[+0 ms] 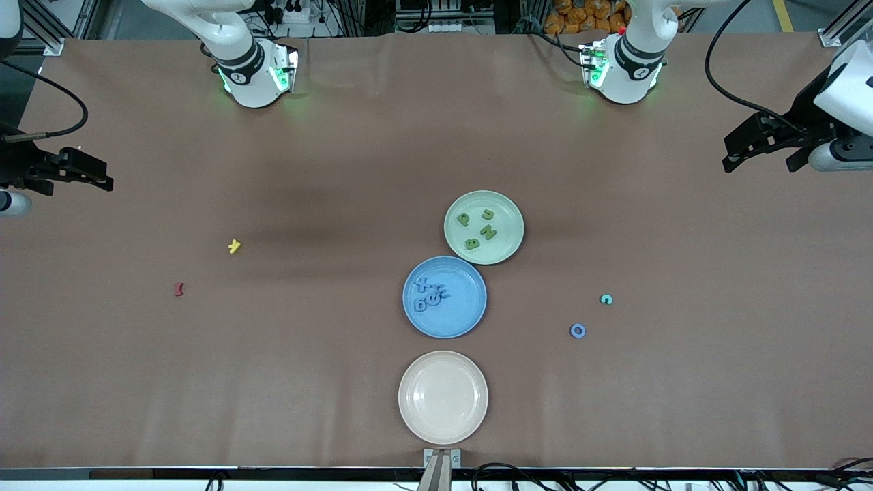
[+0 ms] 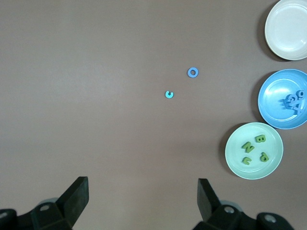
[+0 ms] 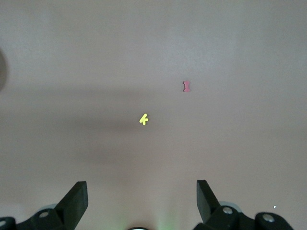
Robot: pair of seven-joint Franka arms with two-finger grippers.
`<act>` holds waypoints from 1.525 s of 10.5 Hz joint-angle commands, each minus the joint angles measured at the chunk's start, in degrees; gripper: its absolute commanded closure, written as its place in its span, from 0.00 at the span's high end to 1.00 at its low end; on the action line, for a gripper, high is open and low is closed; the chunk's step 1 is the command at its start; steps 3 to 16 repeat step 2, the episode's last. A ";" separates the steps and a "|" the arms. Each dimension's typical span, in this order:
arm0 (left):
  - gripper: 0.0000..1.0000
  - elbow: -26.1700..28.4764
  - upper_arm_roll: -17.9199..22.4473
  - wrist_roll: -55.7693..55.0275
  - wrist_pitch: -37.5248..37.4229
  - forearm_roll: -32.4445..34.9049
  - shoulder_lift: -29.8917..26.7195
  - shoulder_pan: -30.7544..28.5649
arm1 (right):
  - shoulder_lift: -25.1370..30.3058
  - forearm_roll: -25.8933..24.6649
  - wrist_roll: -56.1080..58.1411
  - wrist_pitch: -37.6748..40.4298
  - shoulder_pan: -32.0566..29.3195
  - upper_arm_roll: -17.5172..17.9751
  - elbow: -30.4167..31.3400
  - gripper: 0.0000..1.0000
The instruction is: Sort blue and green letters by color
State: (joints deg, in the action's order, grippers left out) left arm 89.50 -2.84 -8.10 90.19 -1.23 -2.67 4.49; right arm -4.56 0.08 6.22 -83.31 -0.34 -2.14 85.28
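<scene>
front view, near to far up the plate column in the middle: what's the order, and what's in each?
Cream plate, nothing in it → blue plate holding the blue letters → green plate holding the green letters.

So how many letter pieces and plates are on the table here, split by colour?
Green letters, on the green plate: 4
Blue letters, piled on the blue plate: about 4
Blue ring letter, on the table: 1
Teal letter: 1
Yellow letter: 1
Red letter: 1
Plates, including the cream plate: 3
Total: 12 letters, 3 plates
</scene>
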 commanded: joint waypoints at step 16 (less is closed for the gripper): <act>1.00 -0.46 -0.85 -0.16 -0.81 -0.97 -0.05 0.08 | 1.14 -0.87 -0.95 0.61 -0.10 0.20 0.15 1.00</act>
